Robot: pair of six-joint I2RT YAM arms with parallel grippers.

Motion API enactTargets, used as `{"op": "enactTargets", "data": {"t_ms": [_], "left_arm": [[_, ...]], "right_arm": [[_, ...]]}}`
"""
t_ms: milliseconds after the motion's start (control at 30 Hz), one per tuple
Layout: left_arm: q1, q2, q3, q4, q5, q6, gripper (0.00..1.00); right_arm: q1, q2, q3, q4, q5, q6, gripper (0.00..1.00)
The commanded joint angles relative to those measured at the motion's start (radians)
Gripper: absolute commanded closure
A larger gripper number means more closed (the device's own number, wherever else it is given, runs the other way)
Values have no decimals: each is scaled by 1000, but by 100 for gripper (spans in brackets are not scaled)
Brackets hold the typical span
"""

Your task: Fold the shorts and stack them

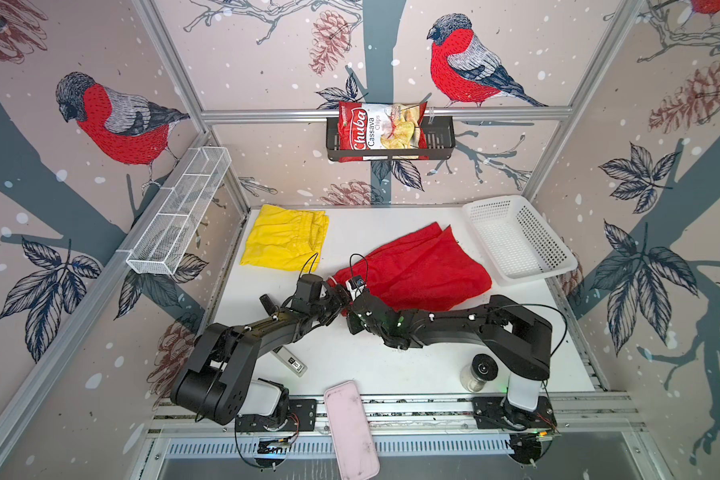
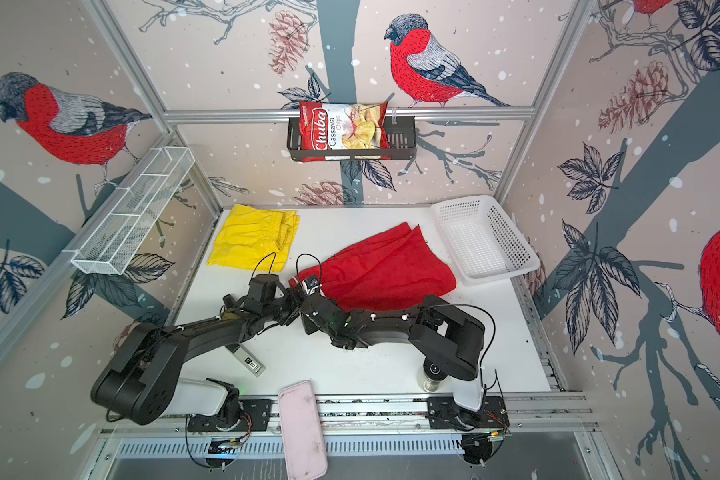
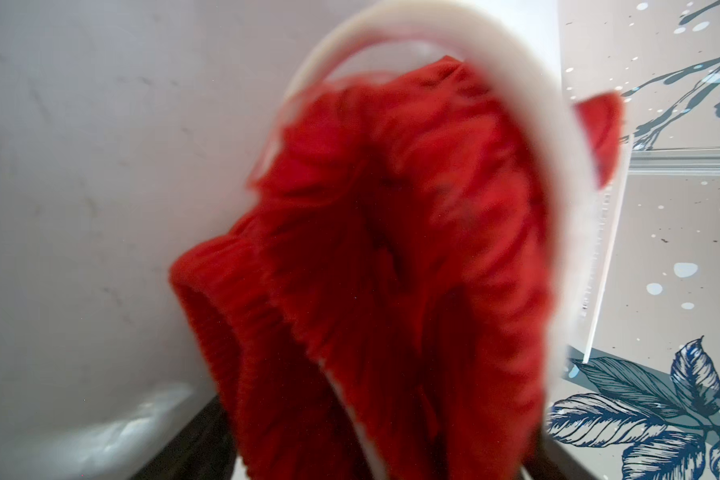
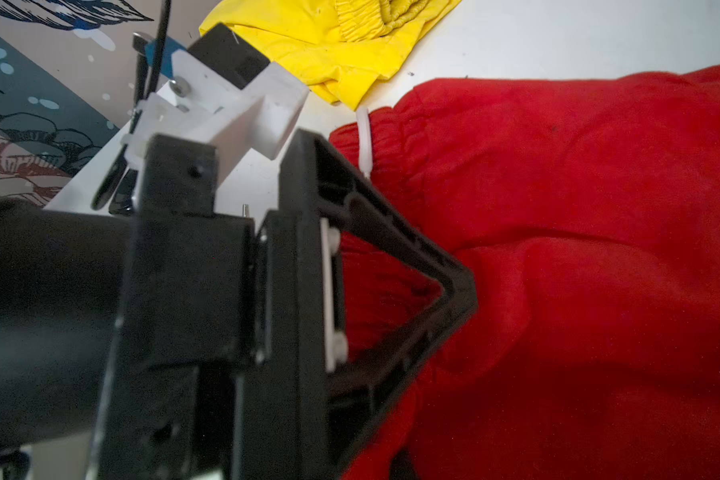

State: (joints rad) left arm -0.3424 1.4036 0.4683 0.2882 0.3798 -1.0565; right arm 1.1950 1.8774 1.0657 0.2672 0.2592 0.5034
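Now | left gripper (image 4: 466, 293) at the waistband corner of red shorts (image 1: 416, 270), fabric bunched close; clamped or not, cannot tell | right gripper (image 1: 348, 293) clenched just beside, hold unseen | red shorts unfolded mid table (image 1: 350, 361); yellow shorts (image 1: 283, 241) at far-left corner | judgement: light, limp, slippy cloth; pinch elastic waistband and hem corners
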Motion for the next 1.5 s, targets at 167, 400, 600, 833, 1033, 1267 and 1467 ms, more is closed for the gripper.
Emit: {"op": "enactTargets", "data": {"t_ms": [167, 400, 600, 833, 1033, 1267, 1467], "left_arm": [[12, 24, 78, -13, -11, 56, 81], [119, 32, 124, -130, 46, 162, 100], [155, 40, 245, -402, 19, 351, 100], [168, 8, 293, -543, -18, 415, 100], [173, -11, 356, -636, -49, 458, 100], [174, -13, 343, -630, -25, 467, 100], [179, -8, 341, -611, 4, 473, 100]], "right_arm": [[26, 48, 33, 114, -53, 64, 77], [67, -2, 41, -17, -63, 14, 38], [18, -241, -119, -114, 56, -1, 21], [-216, -337, -261, -165, 10, 79, 56], [-329, -249, -210, -192, -21, 96, 84], [-468, -56, 7, -229, -222, 110, 87], [-509, 205, 297, -362, -302, 98, 90]]}}
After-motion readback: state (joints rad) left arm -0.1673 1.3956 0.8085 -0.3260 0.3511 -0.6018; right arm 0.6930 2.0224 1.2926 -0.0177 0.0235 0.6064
